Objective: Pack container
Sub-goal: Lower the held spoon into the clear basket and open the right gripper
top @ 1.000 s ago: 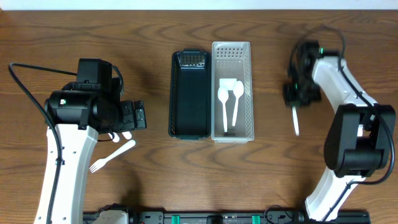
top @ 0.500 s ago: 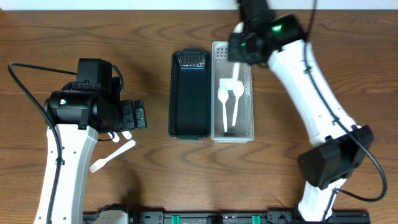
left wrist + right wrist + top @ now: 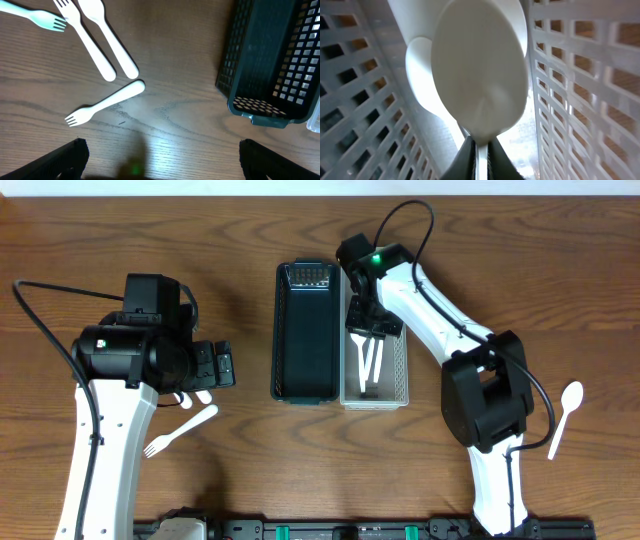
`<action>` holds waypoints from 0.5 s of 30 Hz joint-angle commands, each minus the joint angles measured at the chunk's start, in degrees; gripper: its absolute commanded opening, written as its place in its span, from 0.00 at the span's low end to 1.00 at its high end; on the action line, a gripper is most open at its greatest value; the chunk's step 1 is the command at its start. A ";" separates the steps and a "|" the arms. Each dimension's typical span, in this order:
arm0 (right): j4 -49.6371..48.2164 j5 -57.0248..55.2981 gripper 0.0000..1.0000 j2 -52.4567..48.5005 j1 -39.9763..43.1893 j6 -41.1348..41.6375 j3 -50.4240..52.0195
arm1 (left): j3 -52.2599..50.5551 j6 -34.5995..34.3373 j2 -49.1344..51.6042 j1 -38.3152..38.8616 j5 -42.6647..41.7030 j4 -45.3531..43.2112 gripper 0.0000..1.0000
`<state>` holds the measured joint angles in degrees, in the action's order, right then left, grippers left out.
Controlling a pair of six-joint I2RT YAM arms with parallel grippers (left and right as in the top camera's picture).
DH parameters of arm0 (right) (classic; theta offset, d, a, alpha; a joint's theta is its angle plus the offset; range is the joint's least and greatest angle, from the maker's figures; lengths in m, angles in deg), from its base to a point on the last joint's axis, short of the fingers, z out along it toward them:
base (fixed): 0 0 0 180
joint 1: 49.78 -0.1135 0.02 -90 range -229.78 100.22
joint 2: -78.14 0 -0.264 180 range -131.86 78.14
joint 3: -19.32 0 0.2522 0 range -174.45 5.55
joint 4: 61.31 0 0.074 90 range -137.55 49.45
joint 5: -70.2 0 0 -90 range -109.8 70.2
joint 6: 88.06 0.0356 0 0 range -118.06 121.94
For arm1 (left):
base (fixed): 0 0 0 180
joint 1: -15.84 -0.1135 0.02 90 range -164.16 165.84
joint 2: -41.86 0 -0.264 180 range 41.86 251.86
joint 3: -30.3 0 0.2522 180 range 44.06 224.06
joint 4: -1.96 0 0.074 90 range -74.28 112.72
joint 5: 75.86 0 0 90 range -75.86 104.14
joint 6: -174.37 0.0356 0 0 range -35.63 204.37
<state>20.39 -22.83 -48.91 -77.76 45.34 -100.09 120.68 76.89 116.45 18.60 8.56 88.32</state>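
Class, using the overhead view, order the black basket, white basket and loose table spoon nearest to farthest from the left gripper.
1. Black basket, centre, next to left gripper.
2. White basket, just beyond it.
3. Loose spoon, far right.

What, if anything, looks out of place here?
Nothing spilled or broken. One spoon lies alone on the table at far right, apart from the white basket. Forks lie loose at the left.
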 commanded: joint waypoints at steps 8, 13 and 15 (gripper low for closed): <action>-0.63 -0.66 0.45 4.59 0.98 -9.31 -5.22 | 0.85 0.37 -0.11 -0.24 1.11 0.02 0.98; 4.83 -5.49 0.55 11.41 7.06 -10.75 -13.18 | 0.85 0.37 -0.11 -0.24 1.11 0.04 0.98; 7.19 -6.71 0.59 15.43 11.61 -11.54 -14.03 | 0.85 0.37 -0.11 -0.22 1.11 0.04 0.98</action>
<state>25.48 -24.90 -42.09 -72.74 36.22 -110.67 120.68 76.89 116.45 18.60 8.56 88.34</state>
